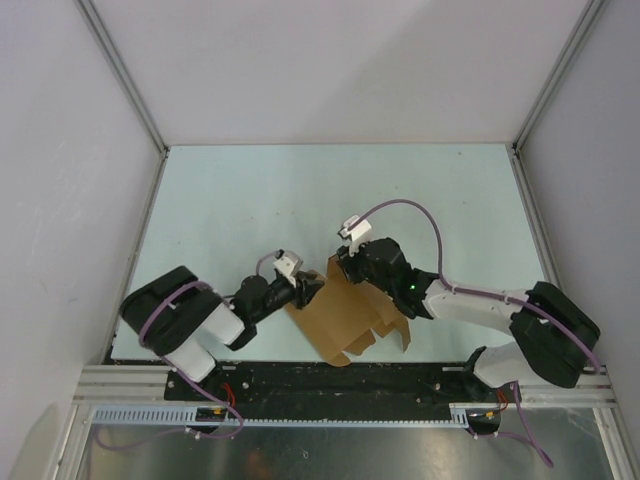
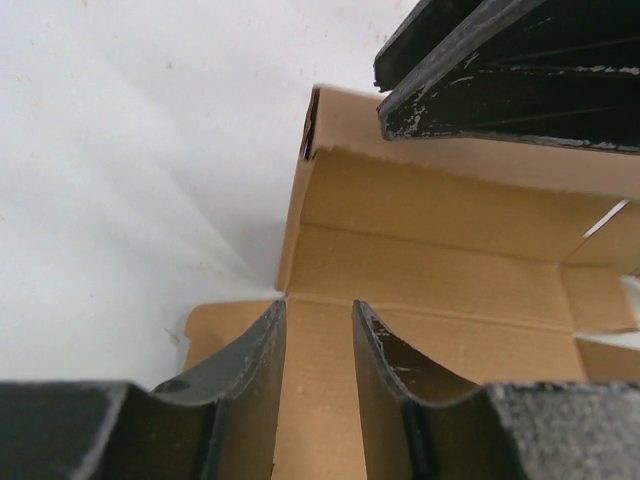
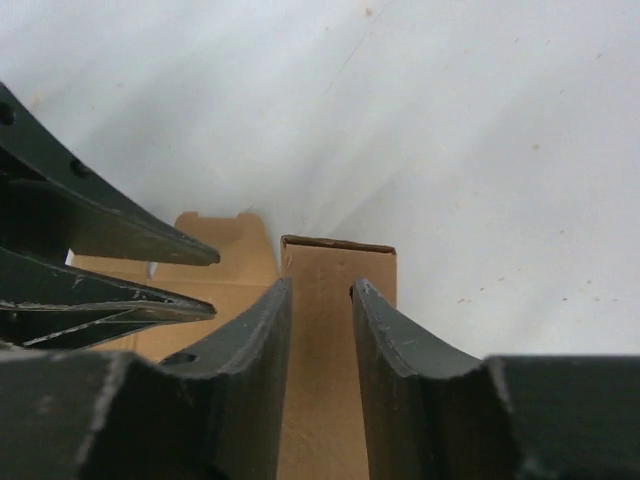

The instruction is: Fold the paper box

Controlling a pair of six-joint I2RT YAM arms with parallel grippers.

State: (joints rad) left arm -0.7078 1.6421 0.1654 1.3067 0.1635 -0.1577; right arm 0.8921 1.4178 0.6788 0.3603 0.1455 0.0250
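On the table [image 1: 300, 190], lower centre of the top view: the paper box [image 1: 348, 318] lies as a part-folded brown sheet between my two arms, just above the dark base rail.
Left claw [image 1: 312, 290]: released. My fingers are parted at the sheet's upper-left corner, and in the left wrist view bare cardboard shows through the gap with nothing pinched.
Right claw [image 1: 343, 268]: released too. It sits at the top corner of the sheet, jaws parted over a narrow flap [image 3: 338, 262], with the left fingers just beside it.
Box state: one wall [image 2: 430, 200] stands up along its crease, tilted. The other panels look flat or only slightly lifted, so I judge the fold to be early.
Step in hand (judgement): raise and set the panels at this corner.
How to do it well: close on one panel only, near its crease rather than its free edge. Use one claw to pin the base while the other swings the wall. Go slowly, because thin card buckles or skids on the smooth top.
Risk: the two claws are crowded together and could clash.
Long axis: it reads as a diagonal from the upper left, at my claws, down to the lower right.
Pointing: the notched tab edge faces the lower right and bottom of the frame. The plain corner points up towards my claws.
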